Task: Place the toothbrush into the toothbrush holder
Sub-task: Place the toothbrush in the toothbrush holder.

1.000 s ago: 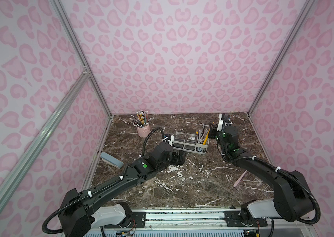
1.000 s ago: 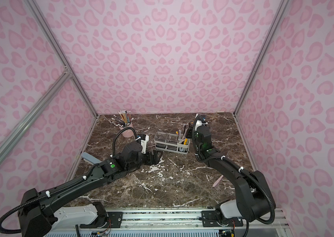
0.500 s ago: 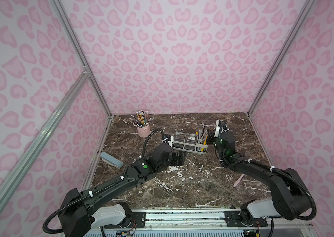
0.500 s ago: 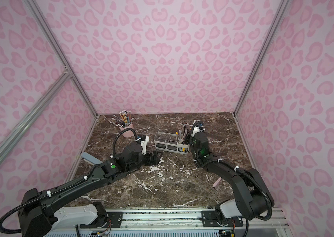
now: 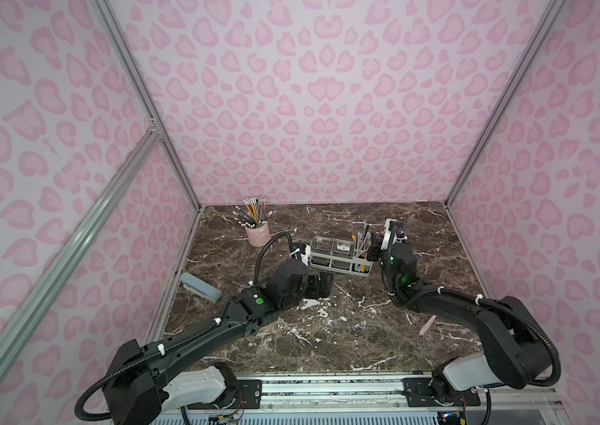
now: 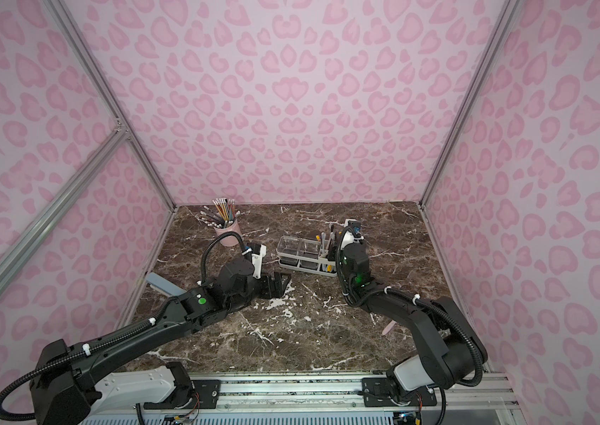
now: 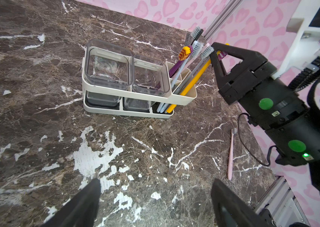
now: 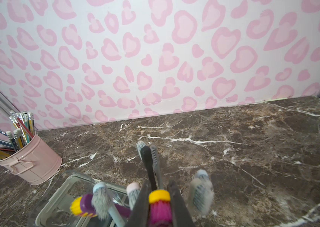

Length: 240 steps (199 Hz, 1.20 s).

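In both top views my left fingers (image 5: 322,285) (image 6: 278,283) sit low in front of the toothbrush holder (image 5: 339,257) (image 6: 305,257), apart from it. My right fingers (image 5: 374,251) (image 6: 333,250) are up against its slotted end, and from here I cannot make out what they grip. A pink cup (image 5: 258,235) (image 6: 227,235) of pencils stands toward the back left corner. A loose pink brush (image 5: 426,326) (image 6: 388,327) lies on the desk (image 5: 327,331) near my right arm.

In the left wrist view my left fingers stand spread wide, with bare desk between them and nothing held. Ahead, my right fingers (image 7: 215,53) are pinched on the head end of the toothbrush (image 7: 192,78). Its yellow handle slants down from them into the end slot of the toothbrush holder (image 7: 127,94), and its foot shows at the base. Other brushes (image 7: 184,54) lean in the slots beside it.

In the right wrist view the toothbrush (image 8: 159,208) sits squarely between my right fingers (image 8: 175,198), both pressed to its sides, yellow collar above magenta bristles. Other brushes (image 8: 100,198) rise on either side, over a clear lid (image 8: 57,200).
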### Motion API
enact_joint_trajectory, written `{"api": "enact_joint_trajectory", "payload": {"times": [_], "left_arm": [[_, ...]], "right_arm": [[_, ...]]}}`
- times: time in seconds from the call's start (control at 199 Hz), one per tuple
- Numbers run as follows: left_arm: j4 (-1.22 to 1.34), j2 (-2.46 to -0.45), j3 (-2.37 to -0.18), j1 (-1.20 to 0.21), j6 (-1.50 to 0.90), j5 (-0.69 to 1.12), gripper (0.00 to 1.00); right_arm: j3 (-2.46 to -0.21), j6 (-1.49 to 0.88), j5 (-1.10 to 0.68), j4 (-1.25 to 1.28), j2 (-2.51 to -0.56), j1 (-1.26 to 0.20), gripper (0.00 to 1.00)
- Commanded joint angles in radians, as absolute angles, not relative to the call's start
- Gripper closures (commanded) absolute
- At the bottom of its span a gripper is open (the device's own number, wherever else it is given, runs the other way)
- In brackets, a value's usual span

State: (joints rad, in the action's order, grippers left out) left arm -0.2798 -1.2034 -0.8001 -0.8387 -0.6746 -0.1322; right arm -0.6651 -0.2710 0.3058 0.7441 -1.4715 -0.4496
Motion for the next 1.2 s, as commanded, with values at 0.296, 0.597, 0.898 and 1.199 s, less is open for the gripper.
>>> {"api": "enact_joint_trajectory", "payload": {"times": [0.296, 0.597, 0.898, 1.199], "left_arm": [[-0.216, -1.189, -0.782, -0.838, -0.676, -0.160, 0.10], [-0.209, -1.186, -0.774, -0.839, -0.676, -0.168, 0.11], [-0.197, -1.170, -0.763, -0.838, -0.675, -0.177, 0.11], [-0.198, -1.178, -0.764, -0.838, -0.673, -0.175, 0.11]], "right_arm": [[-0.643, -0.231, 0.389, 0.882, -1.533, -0.466, 1.00], [-0.650, -0.229, 0.455, 0.900, -1.582, -0.468, 1.00], [-0.656, -0.233, 0.490, 0.924, -1.608, -0.480, 1.00], [-0.671, -0.242, 0.504, 0.876, -1.570, -0.503, 0.90]]}}
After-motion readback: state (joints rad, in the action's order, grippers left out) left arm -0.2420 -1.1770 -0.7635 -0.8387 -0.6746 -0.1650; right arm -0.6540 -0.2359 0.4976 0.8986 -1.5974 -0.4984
